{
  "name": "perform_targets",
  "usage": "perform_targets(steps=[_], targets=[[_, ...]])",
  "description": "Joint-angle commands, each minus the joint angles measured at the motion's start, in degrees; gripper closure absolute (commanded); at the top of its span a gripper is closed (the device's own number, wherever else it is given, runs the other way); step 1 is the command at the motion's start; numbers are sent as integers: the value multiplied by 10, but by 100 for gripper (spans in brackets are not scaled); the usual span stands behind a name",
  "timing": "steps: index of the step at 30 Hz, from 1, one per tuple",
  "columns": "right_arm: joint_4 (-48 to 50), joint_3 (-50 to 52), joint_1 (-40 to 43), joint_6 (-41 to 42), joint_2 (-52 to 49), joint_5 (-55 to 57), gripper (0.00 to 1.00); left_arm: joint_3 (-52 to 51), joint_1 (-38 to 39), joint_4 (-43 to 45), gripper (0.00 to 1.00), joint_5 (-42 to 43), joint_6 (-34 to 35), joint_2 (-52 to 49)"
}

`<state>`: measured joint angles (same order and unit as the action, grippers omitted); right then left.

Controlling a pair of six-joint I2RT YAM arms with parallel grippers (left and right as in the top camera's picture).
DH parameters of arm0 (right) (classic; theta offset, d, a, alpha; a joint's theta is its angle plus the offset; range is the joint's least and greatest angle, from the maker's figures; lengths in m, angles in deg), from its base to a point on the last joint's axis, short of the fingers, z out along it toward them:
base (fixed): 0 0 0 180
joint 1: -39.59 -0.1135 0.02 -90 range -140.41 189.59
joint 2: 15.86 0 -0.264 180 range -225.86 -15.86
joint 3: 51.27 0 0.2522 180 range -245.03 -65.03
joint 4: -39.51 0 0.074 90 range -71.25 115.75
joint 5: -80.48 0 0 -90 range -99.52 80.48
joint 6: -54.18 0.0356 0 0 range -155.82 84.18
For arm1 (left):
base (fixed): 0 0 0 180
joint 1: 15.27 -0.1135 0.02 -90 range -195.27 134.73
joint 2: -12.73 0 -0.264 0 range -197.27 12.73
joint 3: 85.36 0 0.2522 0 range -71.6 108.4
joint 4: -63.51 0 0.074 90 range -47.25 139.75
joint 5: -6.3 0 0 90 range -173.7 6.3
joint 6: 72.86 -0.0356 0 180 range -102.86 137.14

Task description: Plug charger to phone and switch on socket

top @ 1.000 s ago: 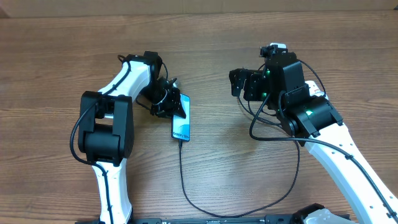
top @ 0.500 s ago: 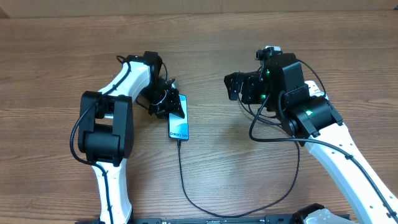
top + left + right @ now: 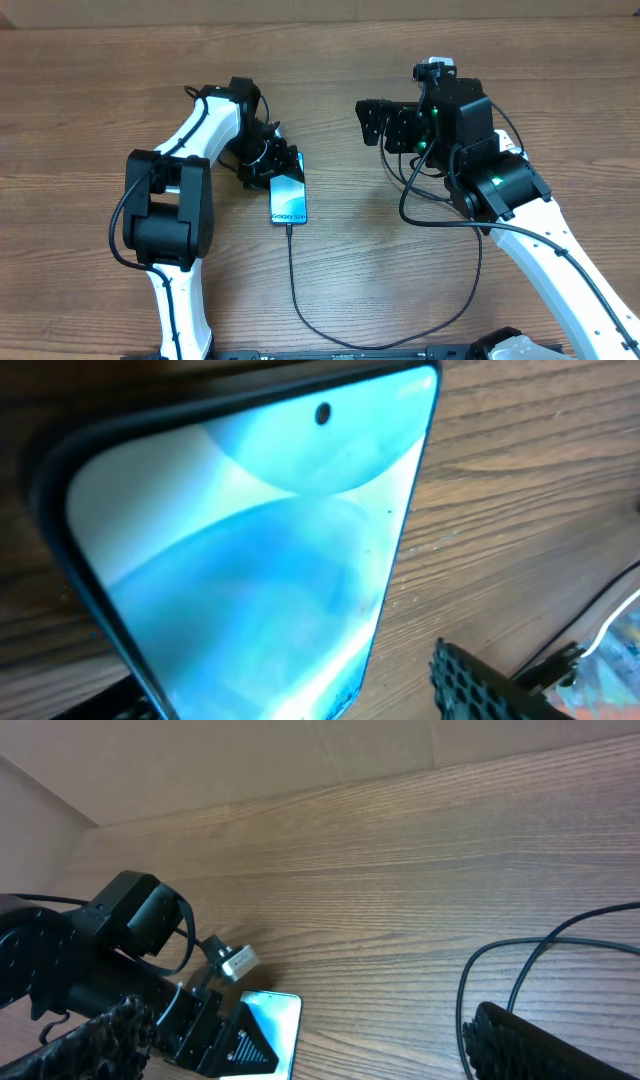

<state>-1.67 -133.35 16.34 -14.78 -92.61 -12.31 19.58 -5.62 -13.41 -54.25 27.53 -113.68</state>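
Here, we note the wooden table (image 3: pixel 80 100) first; it carries everything below. The left arm (image 3: pixel 165 215) reaches across it and ends in the left claw (image 3: pixel 278 163), set low over the surface. The right arm (image 3: pixel 530 215) holds the right claw (image 3: pixel 372 122) well apart from the left claw, off to its side and pointing toward it.

We read the right claw as spread wide, with nothing between its fingers (image 3: pixel 540 1045). We read the left claw as spread too: in the left wrist view, one finger pad (image 3: pixel 480 685) stands clear of the phone's edge, with bare wood between.

The phone (image 3: pixel 288 203) lies flat, screen up, at the left claw's fingertips. Its camera-hole end sits at that claw, and its "Galaxy S24" end points away from it.

The charger (image 3: pixel 292 275) starts at that far end, runs away from the left claw, then loops round beneath the right arm. Its connector tip (image 3: pixel 289 227) meets the phone's far end; we cannot tell whether it is fully seated.
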Motion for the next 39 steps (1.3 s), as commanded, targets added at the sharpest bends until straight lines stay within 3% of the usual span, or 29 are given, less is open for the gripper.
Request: perform_targets(steps=[1,12,15,19,23,27,31,33,39], targets=[[13,-6,2,3,1,2,0,-15,-6,10,21,-87,-4,-29],[23,-6,2,3,1,3,0,-14,-6,9,0,-108,-4,-29],[20,-6,2,3,1,23,0,-4,-6,8,0,-143,-7,-23],[-17,-6,2,55,1,131,48,31,-7,23,0,-214,-7,52],[-110,-6,17,126,0,213,77,42,-6,86,0,-239,8,169],[-220,-6,92,204,-18,258,88,42,-2,107,0,-345,58,303],[-239,-4,178,214,-56,244,92,41,16,89,0,-438,70,390],[-231,-4,243,208,-95,204,96,39,35,67,0,-495,91,438],[-209,-5,373,155,-159,41,96,-13,130,19,1,-680,156,566]])
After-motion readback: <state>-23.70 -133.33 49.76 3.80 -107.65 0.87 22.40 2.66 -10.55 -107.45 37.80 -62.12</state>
